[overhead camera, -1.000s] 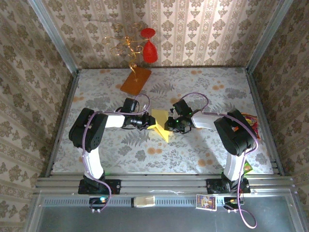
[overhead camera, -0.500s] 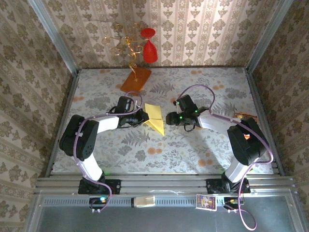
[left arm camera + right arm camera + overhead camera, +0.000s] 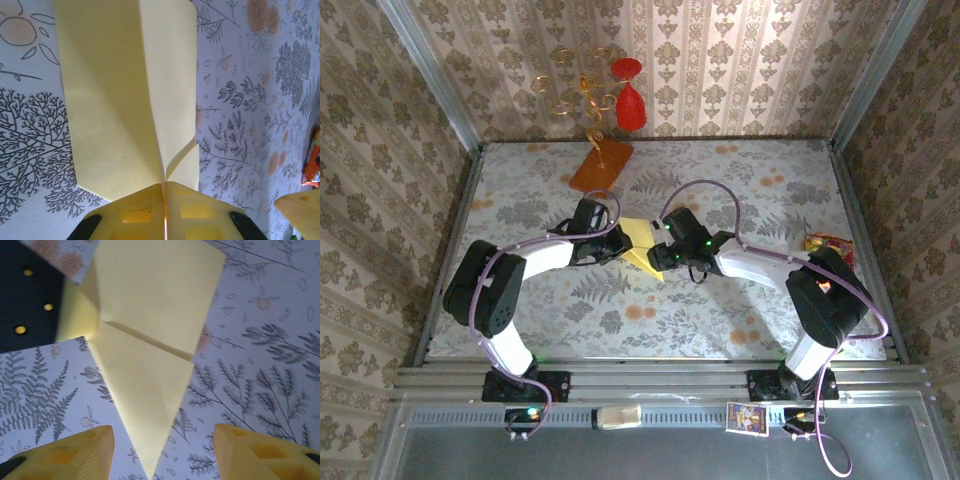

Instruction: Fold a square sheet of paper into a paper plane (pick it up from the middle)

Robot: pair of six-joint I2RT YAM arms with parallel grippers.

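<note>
Left hand (image 3: 619, 247): closed, pinching the left edge of the sheet (image 3: 642, 238). In the left wrist view the fingers (image 3: 142, 215) meet flat on the paper (image 3: 120, 95), with a raised flap starting right at the pinch.
Right hand (image 3: 656, 258): open, gripping nothing. In the right wrist view its jaws stand apart (image 3: 163, 435), one on each side of the sheet's (image 3: 150, 325) pointed tip. Can't tell if either finger touches the paper.
Sheet is pale yellow and folded: wide at the far end, narrowing to a point toward the desk's near edge, with a diagonal crease across it. It sits mid-desk (image 3: 720, 320), between the two hands. Can't tell if it lies flat or is lifted a bit.
Elsewhere:
- orange-brown slab (image 3: 601, 165) near the far edge, left of centre, well apart from the sheet
- gold wire (image 3: 572, 88) and a red piece (image 3: 630, 105) above the slab
- bright packet (image 3: 825, 243) near the right edge
</note>
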